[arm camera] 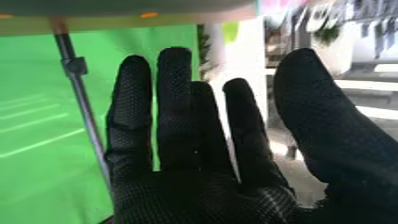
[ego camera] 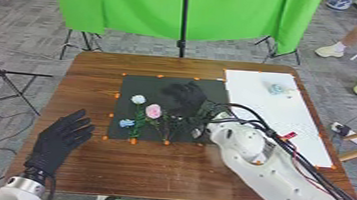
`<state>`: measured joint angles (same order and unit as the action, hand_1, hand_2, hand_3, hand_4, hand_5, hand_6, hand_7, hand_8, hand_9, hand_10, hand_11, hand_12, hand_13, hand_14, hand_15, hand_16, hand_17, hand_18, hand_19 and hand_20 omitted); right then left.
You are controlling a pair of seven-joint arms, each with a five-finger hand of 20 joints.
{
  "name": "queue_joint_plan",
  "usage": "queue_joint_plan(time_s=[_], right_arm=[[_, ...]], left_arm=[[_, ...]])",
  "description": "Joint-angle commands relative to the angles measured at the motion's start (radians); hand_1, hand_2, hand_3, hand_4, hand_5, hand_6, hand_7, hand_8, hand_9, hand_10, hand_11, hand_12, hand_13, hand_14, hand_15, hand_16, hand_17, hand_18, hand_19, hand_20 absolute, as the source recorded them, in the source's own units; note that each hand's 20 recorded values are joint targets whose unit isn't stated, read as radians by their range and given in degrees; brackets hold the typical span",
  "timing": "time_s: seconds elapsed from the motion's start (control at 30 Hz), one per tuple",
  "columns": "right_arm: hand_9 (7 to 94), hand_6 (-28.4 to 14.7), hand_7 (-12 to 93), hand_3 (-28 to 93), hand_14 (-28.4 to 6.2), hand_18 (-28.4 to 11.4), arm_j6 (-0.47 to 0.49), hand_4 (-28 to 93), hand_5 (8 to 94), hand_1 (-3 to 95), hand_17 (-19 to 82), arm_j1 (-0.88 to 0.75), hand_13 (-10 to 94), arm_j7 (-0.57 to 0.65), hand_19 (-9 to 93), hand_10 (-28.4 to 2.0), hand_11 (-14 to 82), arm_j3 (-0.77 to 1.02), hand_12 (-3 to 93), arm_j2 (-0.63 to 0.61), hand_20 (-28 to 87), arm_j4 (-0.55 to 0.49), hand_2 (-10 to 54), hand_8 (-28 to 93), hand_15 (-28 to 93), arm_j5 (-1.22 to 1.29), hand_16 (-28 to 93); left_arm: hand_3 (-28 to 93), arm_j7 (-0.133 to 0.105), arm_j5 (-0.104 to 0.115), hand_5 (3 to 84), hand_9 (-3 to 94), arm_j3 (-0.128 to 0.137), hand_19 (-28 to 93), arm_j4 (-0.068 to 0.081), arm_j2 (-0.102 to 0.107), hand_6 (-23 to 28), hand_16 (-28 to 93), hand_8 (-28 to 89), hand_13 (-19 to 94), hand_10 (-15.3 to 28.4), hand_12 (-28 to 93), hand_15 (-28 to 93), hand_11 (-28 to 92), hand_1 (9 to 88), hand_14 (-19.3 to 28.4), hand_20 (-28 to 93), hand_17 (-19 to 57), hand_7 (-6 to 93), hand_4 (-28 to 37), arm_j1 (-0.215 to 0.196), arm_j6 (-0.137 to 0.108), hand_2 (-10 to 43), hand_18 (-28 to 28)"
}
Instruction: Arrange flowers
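Flowers lie on the desk, left of centre, heads toward 12 o'clock and stems toward 6. The right arm crosses in from 5 o'clock, and its cables are loose enough that a low sweep toward 9 could snag a stem. The white sheet sits toward 3 o'clock; the black mat carries at least four blooms. Black glove over black mat leaves little contrast, so height could easily be misjudged and a petal pressed flat.

The right robot hand is at the mat's 1 o'clock, fingers straight and parted, grasping nothing; I cannot tell if it touches the mat. The left robot hand, also released, is just outside the mat at 8.

The pink flower is near the mat's 9 o'clock; a small white one to its right, partly hidden, is nearest the right robot hand and likeliest to be knocked. The other white flower is at 10, the blue flower at 8. Their stems run close together, so thick gloved fingers closing on one could drag a neighbour along, or let a thin stem slip.
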<state>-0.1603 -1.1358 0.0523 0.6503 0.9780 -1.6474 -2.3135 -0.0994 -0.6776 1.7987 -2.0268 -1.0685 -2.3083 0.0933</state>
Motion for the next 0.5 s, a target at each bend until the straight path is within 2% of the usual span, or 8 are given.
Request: queue_joint_plan(time_s=[0.03, 0.1, 0.17, 0.23, 0.37, 0.5], right_arm=[[30.5, 0.3, 26, 85, -8.4, -16.5, -0.109, -28, 30.6, 26.3, 13, 0.075, 27, 0.161, 60, -9.4, 16.6, 0.058, 20.0, -0.156, 29, 0.01, -4.6, -17, 40, 0.05, 15], [26.7, -0.3, 21, 84, -10.2, -19.3, -0.018, -28, 27.5, 24.4, 8, 0.076, 21, 0.226, 51, -9.4, 11.4, 0.092, 21.9, -0.207, 22, 0.006, -5.9, -13, 22, 0.062, 23], [21.4, -1.4, 17, 84, -12.0, -22.0, 0.034, -28, 23.4, 23.4, 2, 0.068, 16, 0.266, 47, -9.5, 4.1, 0.123, 25.2, -0.246, 15, 0.022, -6.0, -11, 5, 0.069, 33], [17.6, -2.3, 14, 84, -13.6, -23.1, 0.013, -28, 20.3, 22.8, -3, 0.06, 12, 0.299, 44, -9.4, -1.1, 0.129, 26.5, -0.292, 11, 0.045, -5.7, -9, -7, 0.09, 36], [13.8, -2.7, 10, 84, -16.2, -26.0, 0.009, -28, 16.6, 22.5, -7, 0.035, 8, 0.358, 43, -9.3, -7.4, 0.159, 28.7, -0.345, 5, 0.093, -6.2, -7, -15, 0.141, 36], [11.4, -2.8, 8, 84, -18.3, -27.6, 0.014, -28, 14.4, 23.3, -8, 0.016, 8, 0.409, 44, -8.7, -10.9, 0.177, 31.8, -0.363, 2, 0.139, -6.8, -6, -16, 0.165, 32]], left_arm=[[69, 0.001, -0.003, 33.0, 29.0, 0.006, 50, -0.001, -0.001, 4.1, 1, -9, 24, 12.4, 17, 39, 25, 24.3, 14.2, 10, -8.5, 19.6, -27.1, -0.023, 0.002, 1.4, 21.0], [69, -0.006, -0.002, 33.0, 29.0, 0.007, 50, -0.003, -0.003, 4.1, 1, -9, 24, 12.5, 17, 39, 25, 24.4, 14.2, 10, -8.6, 19.7, -27.1, -0.033, 0.0, 1.5, 21.0], [69, -0.012, -0.002, 33.0, 29.1, 0.007, 50, -0.006, -0.006, 4.1, 1, -9, 24, 12.4, 17, 39, 25, 24.4, 14.2, 10, -8.6, 19.7, -27.1, -0.041, -0.004, 1.5, 21.0], [69, -0.016, -0.002, 33.1, 29.1, 0.006, 50, -0.008, -0.008, 4.1, 1, -9, 24, 12.4, 17, 39, 25, 24.3, 14.2, 10, -8.5, 19.7, -27.1, -0.046, -0.005, 1.5, 20.9], [69, -0.02, -0.002, 33.0, 29.2, 0.011, 50, -0.011, -0.009, 4.2, 1, -9, 24, 12.4, 17, 39, 25, 24.3, 14.3, 10, -8.6, 19.7, -27.0, -0.052, -0.009, 1.4, 21.0], [69, -0.021, -0.002, 33.0, 29.0, 0.012, 50, -0.009, -0.01, 4.2, 1, -9, 24, 12.4, 17, 39, 25, 24.4, 14.2, 10, -8.6, 19.6, -27.1, -0.051, -0.007, 1.5, 20.9]])
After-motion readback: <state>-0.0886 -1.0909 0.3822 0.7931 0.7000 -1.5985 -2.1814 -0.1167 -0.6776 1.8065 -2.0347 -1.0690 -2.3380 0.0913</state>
